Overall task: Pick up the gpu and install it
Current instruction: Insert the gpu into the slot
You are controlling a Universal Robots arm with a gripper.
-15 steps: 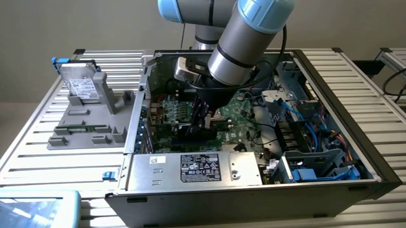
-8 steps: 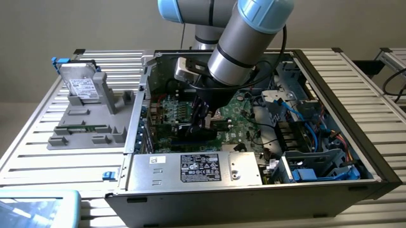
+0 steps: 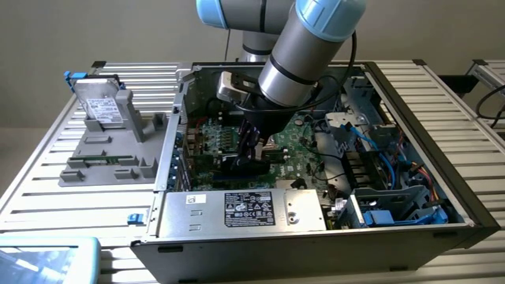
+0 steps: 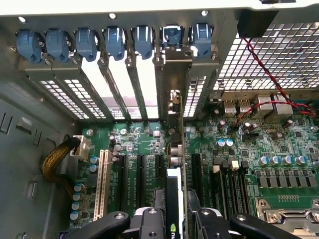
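Slatted table (image 3: 442,94) bearing case (image 3: 316,254), holder (image 3: 103,163), perhaps tablet (image 3: 47,257)

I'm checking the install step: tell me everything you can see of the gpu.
The gpu stands upright, seen edge-on: a thin green board with a black cooler face. Its silver metal end bracket sits at the rear slot openings. The card is over the motherboard and its slots, clamped in the gripper. Whether it is seated cannot be told.

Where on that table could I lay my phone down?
Bare metal table slats lie between the grey plastic fixture and the pale blue panel, and past the black computer case on the exterior view's right. Inside the case is crowded: the gripper holds the thin green gpu card.
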